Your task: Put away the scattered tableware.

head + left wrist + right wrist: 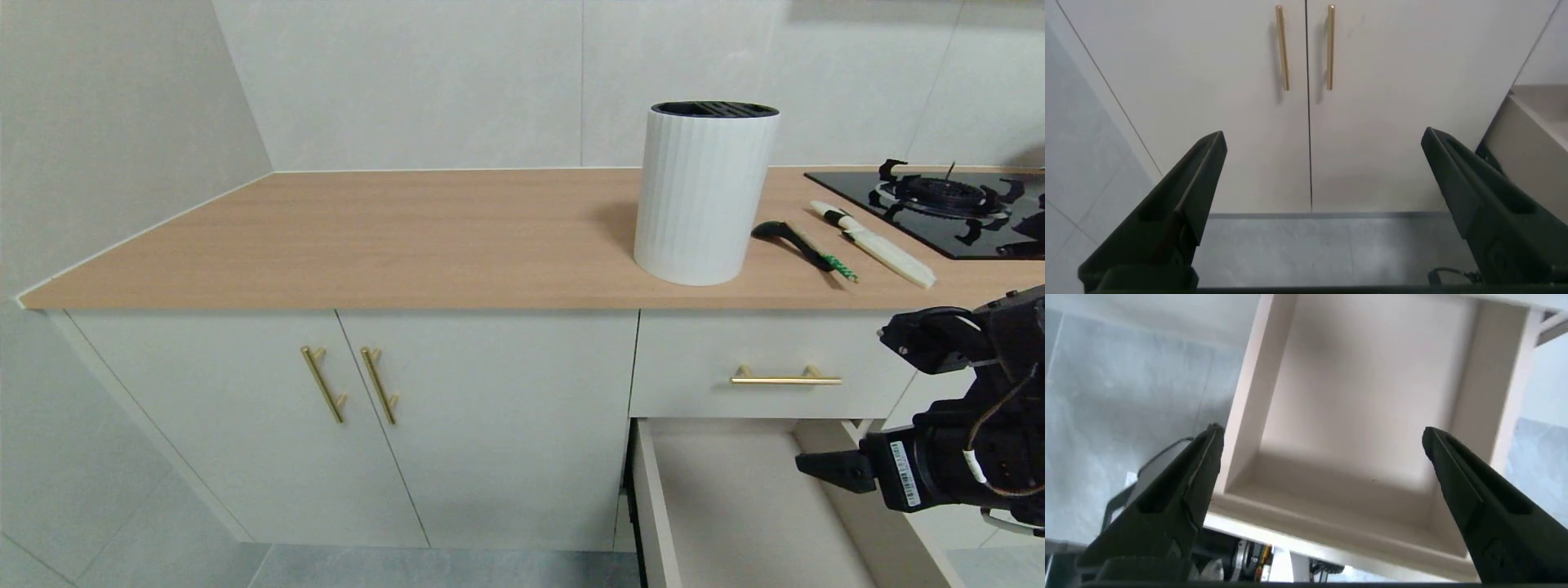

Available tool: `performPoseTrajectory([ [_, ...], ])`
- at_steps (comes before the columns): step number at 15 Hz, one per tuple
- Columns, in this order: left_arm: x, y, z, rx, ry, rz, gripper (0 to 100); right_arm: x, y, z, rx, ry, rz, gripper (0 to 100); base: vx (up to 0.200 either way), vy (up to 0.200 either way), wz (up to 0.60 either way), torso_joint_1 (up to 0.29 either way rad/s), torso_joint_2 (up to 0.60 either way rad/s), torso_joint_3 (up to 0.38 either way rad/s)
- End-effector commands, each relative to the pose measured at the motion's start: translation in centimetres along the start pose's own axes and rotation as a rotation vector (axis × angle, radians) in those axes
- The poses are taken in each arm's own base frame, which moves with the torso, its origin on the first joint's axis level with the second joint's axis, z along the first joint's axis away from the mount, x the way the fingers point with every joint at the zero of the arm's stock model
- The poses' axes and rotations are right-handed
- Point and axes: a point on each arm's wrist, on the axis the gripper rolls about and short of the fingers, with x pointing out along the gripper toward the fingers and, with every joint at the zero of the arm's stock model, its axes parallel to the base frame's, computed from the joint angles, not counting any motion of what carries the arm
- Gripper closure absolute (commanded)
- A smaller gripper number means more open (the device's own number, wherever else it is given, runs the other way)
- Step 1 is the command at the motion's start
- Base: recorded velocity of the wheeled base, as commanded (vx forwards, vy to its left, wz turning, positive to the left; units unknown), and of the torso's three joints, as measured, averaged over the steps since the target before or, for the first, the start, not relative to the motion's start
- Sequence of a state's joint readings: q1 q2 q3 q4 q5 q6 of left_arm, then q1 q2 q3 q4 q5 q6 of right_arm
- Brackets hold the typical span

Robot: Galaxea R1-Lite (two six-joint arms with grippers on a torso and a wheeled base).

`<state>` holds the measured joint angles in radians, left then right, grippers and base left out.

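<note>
The black spoon (pixel 804 243) and cream utensil (pixel 873 243) lie on the wooden surface (pixel 367 237), right of the white slotted holder (pixel 702 196); the lower drawer (pixel 653 490) stands pulled out, probably to receive them; the right hand (pixel 1320 437) hangs open and empty above it; the left hand (pixel 1323 139), open too, faces the cupboard doors (pixel 1388 98).

A kitchen: wood-look countertop (pixel 367 237), gas hob (pixel 939 204), tiled wall (pixel 424 82), white cabinets (pixel 245 425) with brass handles (pixel 324 384).
</note>
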<state>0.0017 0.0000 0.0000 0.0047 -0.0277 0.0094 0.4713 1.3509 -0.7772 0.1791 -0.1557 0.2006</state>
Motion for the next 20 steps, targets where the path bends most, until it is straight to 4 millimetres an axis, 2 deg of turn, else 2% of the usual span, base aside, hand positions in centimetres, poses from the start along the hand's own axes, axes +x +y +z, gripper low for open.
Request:
performPoseTrajectory([
  [1, 0.0, 0.0, 0.0, 0.0, 0.0, 0.001, 0, 0.1, -0.2, 1.0, 0.005, -0.046, -0.01, 0, 0.0, 0.0, 0.0, 0.09, -0.14, -0.09],
  [4, 0.0, 0.0, 0.0, 0.0, 0.0, 0.001, 0, 0.6, -1.9, 6.4, 0.001, -0.216, -0.084, 0, 0.0, 0.0, 0.0, 0.015, -0.02, -0.015],
  [9, 0.0, 0.0, 0.0, 0.0, 0.0, 0.001, 0, 2.3, -2.8, 12.2, 0.033, -0.238, -0.127, 0, 0.0, 0.0, 0.0, 0.0, 0.0, 0.0],
  [11, 0.0, 0.0, 0.0, 0.0, 0.0, 0.001, 0, 3.1, -3.9, 13.0, 0.055, -0.241, -0.157, 0, 0.0, 0.0, 0.0, 0.0, 0.0, 0.0],
  [15, 0.0, 0.0, 0.0, 0.0, 0.0, 0.001, 0, 4.4, -7.6, 14.1, 0.116, -0.244, -0.252, 0, 0.0, 0.0, 0.0, 0.0, 0.0, 0.0],
  [20, 0.0, 0.0, 0.0, 0.0, 0.0, 0.001, 0, 6.6, -8.2, 14.4, 0.126, -0.213, -0.291, 0, 0.0, 0.0, 0.0, 0.0, 0.0, 0.0],
])
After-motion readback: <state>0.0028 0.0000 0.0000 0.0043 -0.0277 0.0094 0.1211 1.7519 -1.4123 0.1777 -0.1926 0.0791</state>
